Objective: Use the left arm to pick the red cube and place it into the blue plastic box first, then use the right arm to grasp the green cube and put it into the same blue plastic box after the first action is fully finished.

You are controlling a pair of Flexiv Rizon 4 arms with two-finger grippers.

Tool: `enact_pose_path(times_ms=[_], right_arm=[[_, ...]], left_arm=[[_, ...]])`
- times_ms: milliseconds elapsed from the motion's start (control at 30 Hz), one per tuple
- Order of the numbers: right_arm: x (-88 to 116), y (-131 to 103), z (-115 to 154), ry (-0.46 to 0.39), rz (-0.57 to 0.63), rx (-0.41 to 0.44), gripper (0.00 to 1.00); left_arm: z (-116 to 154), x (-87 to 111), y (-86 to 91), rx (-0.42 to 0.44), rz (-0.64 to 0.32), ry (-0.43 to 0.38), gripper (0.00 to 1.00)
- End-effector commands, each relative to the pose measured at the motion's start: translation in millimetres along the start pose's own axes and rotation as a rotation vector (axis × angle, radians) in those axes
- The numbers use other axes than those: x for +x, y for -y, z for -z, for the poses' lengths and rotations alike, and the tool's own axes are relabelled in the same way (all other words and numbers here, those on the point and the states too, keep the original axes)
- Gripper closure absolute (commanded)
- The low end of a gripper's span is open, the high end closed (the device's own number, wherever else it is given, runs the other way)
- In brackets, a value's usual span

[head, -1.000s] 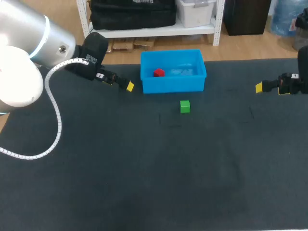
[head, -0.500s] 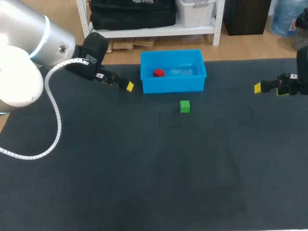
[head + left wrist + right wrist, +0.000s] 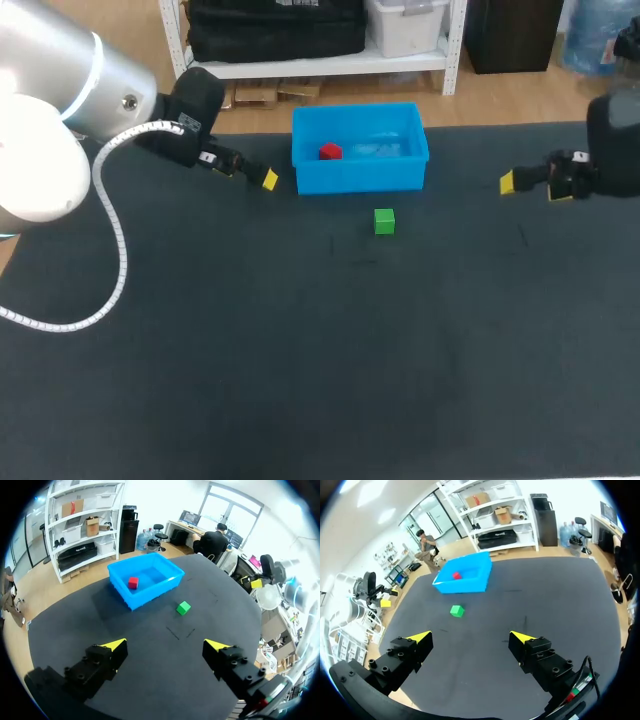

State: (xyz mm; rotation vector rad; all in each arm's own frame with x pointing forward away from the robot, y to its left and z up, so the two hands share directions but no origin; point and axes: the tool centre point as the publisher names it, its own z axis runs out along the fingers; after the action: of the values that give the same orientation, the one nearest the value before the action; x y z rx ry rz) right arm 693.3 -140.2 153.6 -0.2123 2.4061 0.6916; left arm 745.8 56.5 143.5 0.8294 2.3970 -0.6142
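Green cube (image 3: 384, 221) lies on the table (image 3: 250, 350) toward the middle of the far edge, just in front of the box's front wall and not touching it. The left arm comes in from the far left corner, its gripper (image 3: 165, 644) held beside the box's front left corner. The right arm comes in from the right edge, and its gripper (image 3: 470, 636) points toward the middle, well apart from the cube. The head view shows only one yellow tip on each. The wrist views show both tips of each spread wide, with bare table between them and nothing held. The blue box (image 3: 360, 180) stands at the far edge. The red cube (image 3: 330, 151) sits inside it, near its left wall.
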Motion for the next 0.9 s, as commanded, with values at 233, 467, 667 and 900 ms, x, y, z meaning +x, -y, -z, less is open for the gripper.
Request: enact_pose_path(times_ms=[233, 467, 667, 900], right_arm=[[-7, -29, -19, -0.035, -0.004, 0.085, 0.00], [-12, -43, -31, -0.070, 0.003, 0.106, 0.00], [-14, -49, -40, -0.117, -0.001, 0.133, 0.00], [-18, -56, -48, -0.175, 0.005, 0.163, 0.00]], left_arm=[[0, 0.7, -0.9, 0.004, -0.002, 0.004, 0.00], [0, 0.7, -0.9, 0.004, -0.002, 0.004, 0.00], [0, 0.7, -0.9, 0.004, -0.002, 0.004, 0.00], [0, 0.7, -0.9, 0.004, -0.002, 0.004, 0.00]])
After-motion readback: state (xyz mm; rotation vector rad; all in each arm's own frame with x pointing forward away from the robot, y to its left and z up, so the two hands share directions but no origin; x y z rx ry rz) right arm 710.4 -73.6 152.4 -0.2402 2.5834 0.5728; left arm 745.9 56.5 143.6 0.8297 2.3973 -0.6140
